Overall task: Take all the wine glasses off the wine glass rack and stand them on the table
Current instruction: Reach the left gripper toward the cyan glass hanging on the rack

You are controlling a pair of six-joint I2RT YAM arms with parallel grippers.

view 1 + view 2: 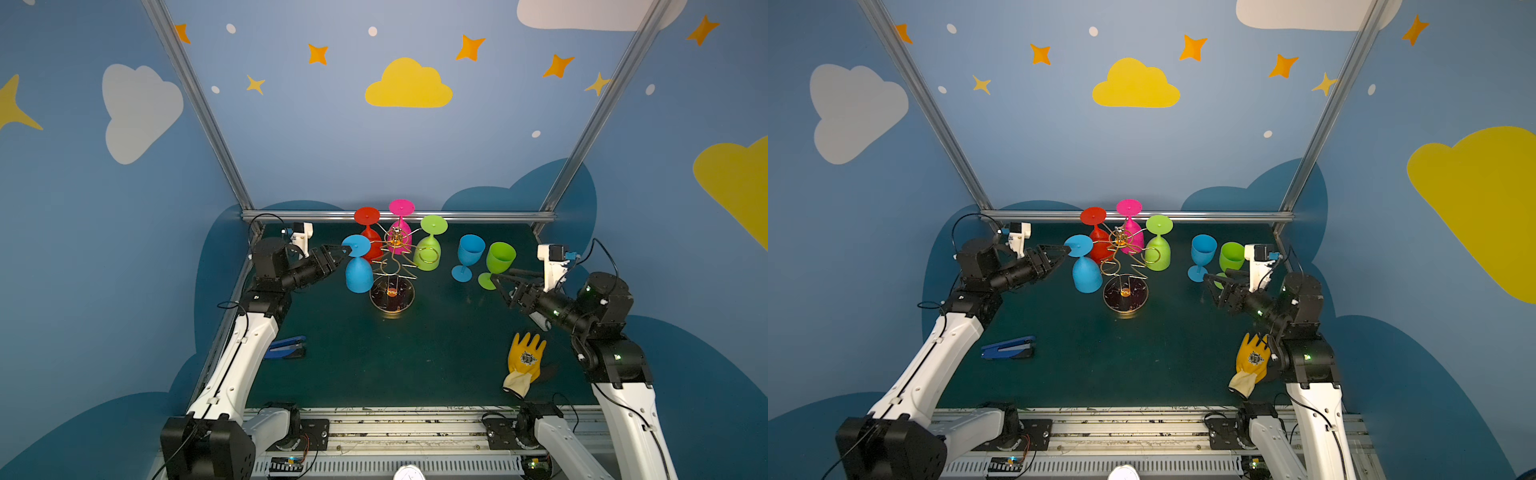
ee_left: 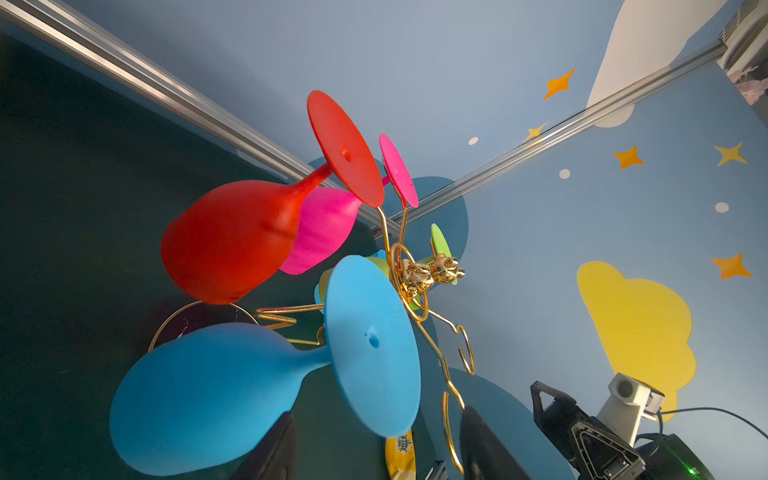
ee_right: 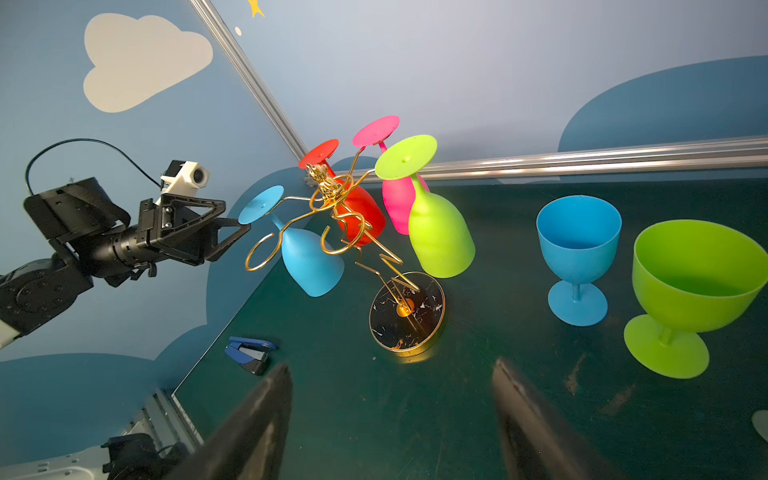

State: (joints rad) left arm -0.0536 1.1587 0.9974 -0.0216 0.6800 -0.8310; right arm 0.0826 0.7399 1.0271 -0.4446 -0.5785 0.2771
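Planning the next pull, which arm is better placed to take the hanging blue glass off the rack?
Left. The left pincer, open, straddles the foot of the blue wine glass on the wine glass rack; the right pincer hovers open by the standing green glass.

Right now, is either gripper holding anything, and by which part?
Nothing is held: the left gripper stands open around the foot rim of the hanging blue glass; the right gripper is open, empty.

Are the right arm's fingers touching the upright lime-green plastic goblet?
Apart. In the right wrist view, bare dark table shows between the right gripper and the upright lime-green plastic goblet.
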